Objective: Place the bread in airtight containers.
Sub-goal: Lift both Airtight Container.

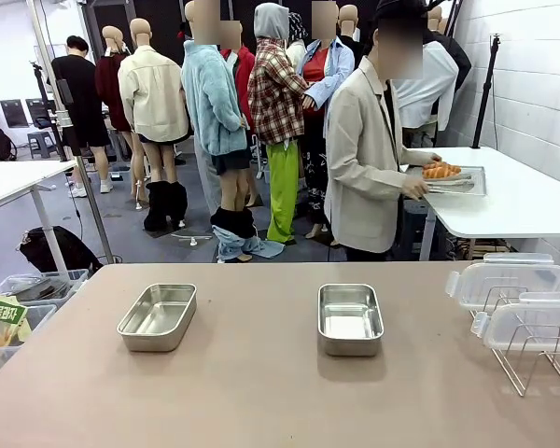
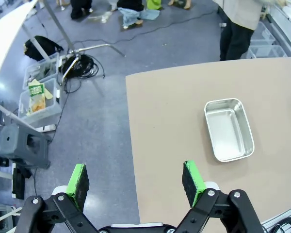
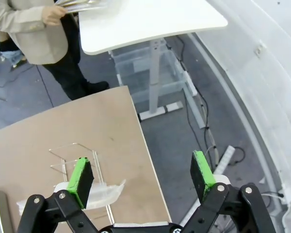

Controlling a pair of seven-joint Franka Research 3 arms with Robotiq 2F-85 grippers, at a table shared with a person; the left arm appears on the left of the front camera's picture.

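Two empty steel tins stand on the tan table: the left tin [image 1: 158,316] and the middle tin [image 1: 349,318]. The left tin [image 2: 229,129] also lies ahead of my left gripper [image 2: 136,182], which hangs open off the table's left edge. My right gripper [image 3: 141,175] is open past the table's right edge, above the clear lids [image 3: 94,188]. The clear lids [image 1: 509,283] rest on a wire rack [image 1: 532,345] at the table's right. Two orange rolls [image 1: 441,170] sit on a flat metal tray [image 1: 469,182] held by a person [image 1: 366,159] at a white table beyond.
A white side table [image 1: 523,201] stands behind at the right, with clear storage bins beneath it. On the floor to the left are plastic bins [image 2: 39,94], a tripod base with cables [image 2: 82,65] and another white table [image 1: 14,177].
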